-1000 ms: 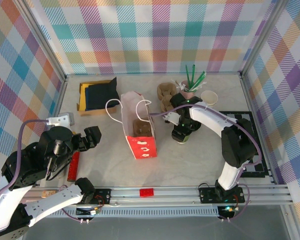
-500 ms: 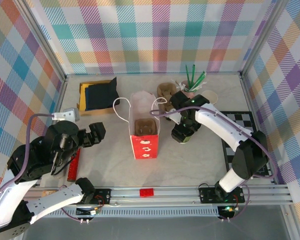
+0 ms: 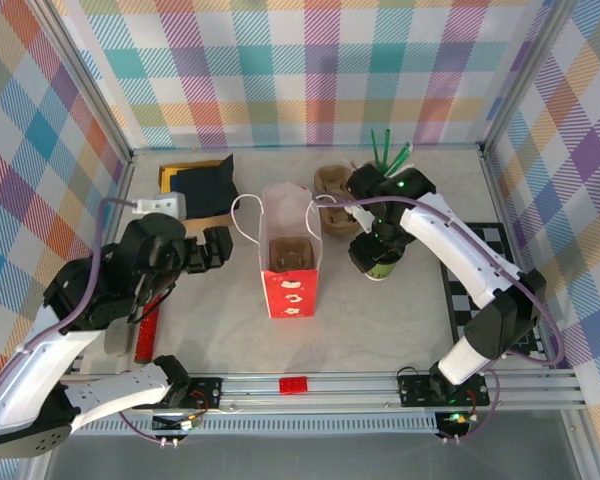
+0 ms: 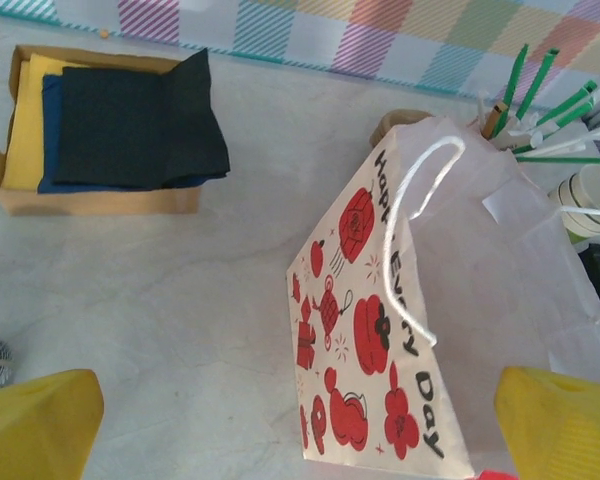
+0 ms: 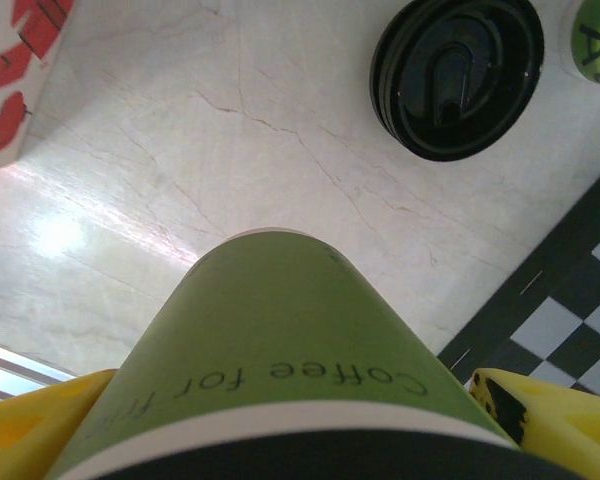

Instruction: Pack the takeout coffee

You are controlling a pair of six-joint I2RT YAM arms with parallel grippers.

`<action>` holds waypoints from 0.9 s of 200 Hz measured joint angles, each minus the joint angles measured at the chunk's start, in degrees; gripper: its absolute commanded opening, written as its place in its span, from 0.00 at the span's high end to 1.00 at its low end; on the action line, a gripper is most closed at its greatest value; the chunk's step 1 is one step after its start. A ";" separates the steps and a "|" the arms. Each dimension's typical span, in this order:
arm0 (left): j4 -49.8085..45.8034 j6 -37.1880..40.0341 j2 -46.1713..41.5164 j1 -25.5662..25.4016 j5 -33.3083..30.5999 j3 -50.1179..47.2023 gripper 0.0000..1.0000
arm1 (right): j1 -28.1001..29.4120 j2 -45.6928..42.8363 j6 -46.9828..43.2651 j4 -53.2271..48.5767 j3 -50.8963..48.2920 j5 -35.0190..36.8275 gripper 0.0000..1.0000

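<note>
Clasping takeout coffee [image 5: 280,340] — right jaws moved rearward.

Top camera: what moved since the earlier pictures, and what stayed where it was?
The white-and-red paper bag went from leaning left to standing upright. The left gripper, open, moved right toward it. The right gripper, gripping the green paper coffee cup with a black lid, carried it slightly right. The yellow cardboard box of dark napkins and the green straws stayed put.
</note>
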 measured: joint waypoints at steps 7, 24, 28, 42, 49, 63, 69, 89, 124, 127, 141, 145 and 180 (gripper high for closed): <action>0.50 0.61 1.14 0.24 0.17 0.74 0.00 | 0.00 -0.13 1.07 -0.98 1.33 -0.02 0.50; 1.53 1.73 4.26 1.53 1.44 2.47 0.00 | 0.00 -0.90 3.58 -3.39 4.76 -0.15 0.50; 1.79 2.08 5.07 2.03 1.75 2.80 0.00 | 0.00 -1.11 4.02 -3.98 5.49 -0.17 0.50; 2.10 2.71 7.41 3.87 3.04 3.93 0.00 | 0.00 -1.68 5.27 -5.86 7.45 -0.20 0.50; 2.21 3.19 8.52 5.14 3.72 4.55 0.00 | 0.00 -1.75 5.77 -6.78 8.46 -0.17 0.50; 2.34 4.20 10.38 7.48 5.16 5.49 0.00 | 0.02 -1.75 6.58 -7.89 9.97 -0.17 0.50; 2.32 4.63 11.10 8.46 5.84 5.88 0.00 | 0.04 -1.75 6.80 -8.15 10.45 -0.17 0.51; 2.29 6.12 13.20 11.13 8.22 6.80 0.00 | 0.07 -1.75 8.02 -8.72 12.24 -0.22 0.55; 2.27 8.28 16.76 12.28 12.09 7.63 0.01 | 0.72 -1.57 10.19 -8.70 19.15 -1.18 0.59; 2.25 8.46 17.03 12.37 12.33 7.63 0.01 | 0.90 -1.55 10.29 -8.70 19.89 -1.31 0.59; 2.27 8.96 18.51 12.37 13.66 7.63 0.02 | 1.86 -1.55 10.97 -8.70 23.37 -2.21 0.59; 2.27 9.11 18.91 12.37 13.99 7.63 0.03 | 2.16 -1.55 11.15 -8.70 24.15 -2.43 0.59; 4.15 9.18 20.06 12.41 17.18 6.19 0.30 | 5.73 -0.48 11.93 -8.70 29.88 -4.83 0.59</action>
